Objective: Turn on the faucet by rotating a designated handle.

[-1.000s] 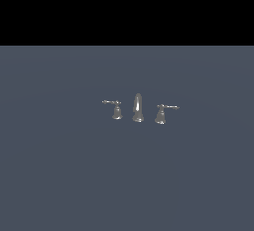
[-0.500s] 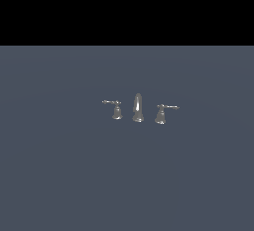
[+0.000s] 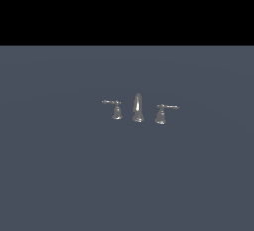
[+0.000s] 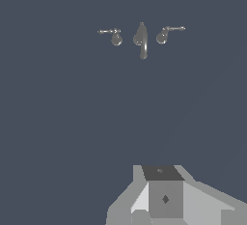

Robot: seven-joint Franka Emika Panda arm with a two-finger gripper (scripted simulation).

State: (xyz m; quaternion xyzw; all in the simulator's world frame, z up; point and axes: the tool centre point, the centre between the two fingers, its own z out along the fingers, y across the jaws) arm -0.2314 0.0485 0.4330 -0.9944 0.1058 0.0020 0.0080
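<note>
The faucet [image 3: 138,108] is a tiny chrome three-piece set standing on a flat grey-blue surface, with a tall tapered spout in the middle. The handle [image 3: 116,110], a thin rod on a narrow bell base, is on the exterior view's left, its rod pointing outward. Its twin [image 3: 161,113], with a similar base, stands on the exterior view's right. The wrist view shows the faucet [image 4: 141,38] and the handle [image 4: 116,36] far off. Only a grey block of my gripper [image 4: 164,197] shows there, well away from the faucet. Its fingers cannot be made out. The exterior view shows no arm.
The grey-blue surface [image 3: 127,175] spreads around the faucet on all sides, and a black band fills the area above it in the exterior view. Nothing else stands near the faucet.
</note>
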